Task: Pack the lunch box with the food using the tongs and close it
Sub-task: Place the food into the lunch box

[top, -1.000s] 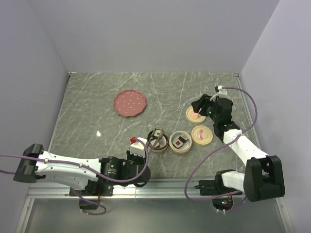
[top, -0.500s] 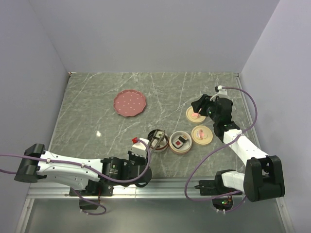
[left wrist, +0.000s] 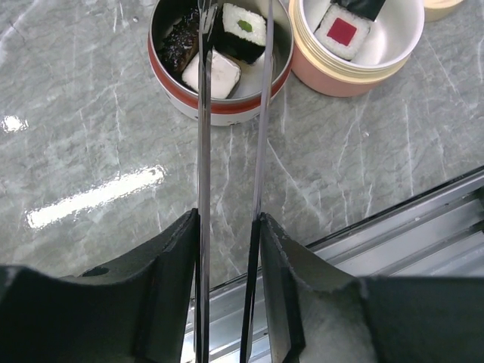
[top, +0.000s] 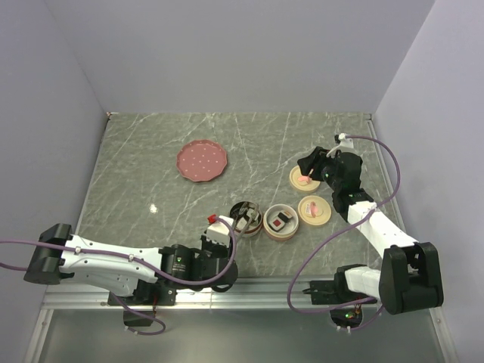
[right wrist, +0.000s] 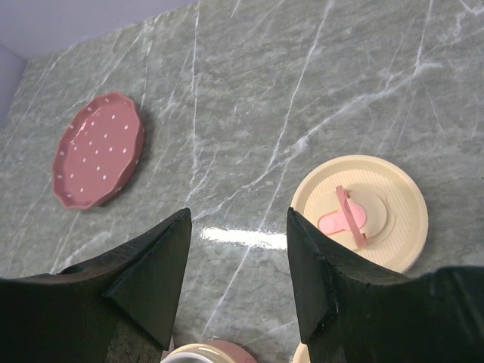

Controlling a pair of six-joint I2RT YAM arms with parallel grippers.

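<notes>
Left gripper: my left gripper (left wrist: 227,227) is clamped on the tongs (left wrist: 203,136), one finger pressed against the outside of each arm, low over the near edge of the table (top: 151,151).
Tongs: the two arms run forward from my fingers, slightly parted, and reach over the tin (left wrist: 231,108). The left arm passes between the dark piece (left wrist: 180,45) and the green-dot roll (left wrist: 243,24); the right arm runs by the tin's right wall. The tips leave the top of my wrist view, so I cannot tell whether they touch any food.
Tin: round, metal, red-banded, open, standing on the table just left of the bowl (left wrist: 340,72).
Food in tin: the dark piece at the left, the green-dot roll at the back right, and a white block (left wrist: 219,76) in front, all close together.
Bowl: pink with a cream rim, open, with a red-top roll (left wrist: 342,32) lying inside.
Right gripper: my right gripper (right wrist: 238,227) has its fingers wide apart with nothing between them, hovering above the table.
Lid: cream, round, with a pink tab, flat on the table (right wrist: 378,197), below my right fingers.
Second lid: in the top view (top: 314,209), just right of the bowl.
Plate: pink, dotted (right wrist: 97,151), well apart at the far left.
</notes>
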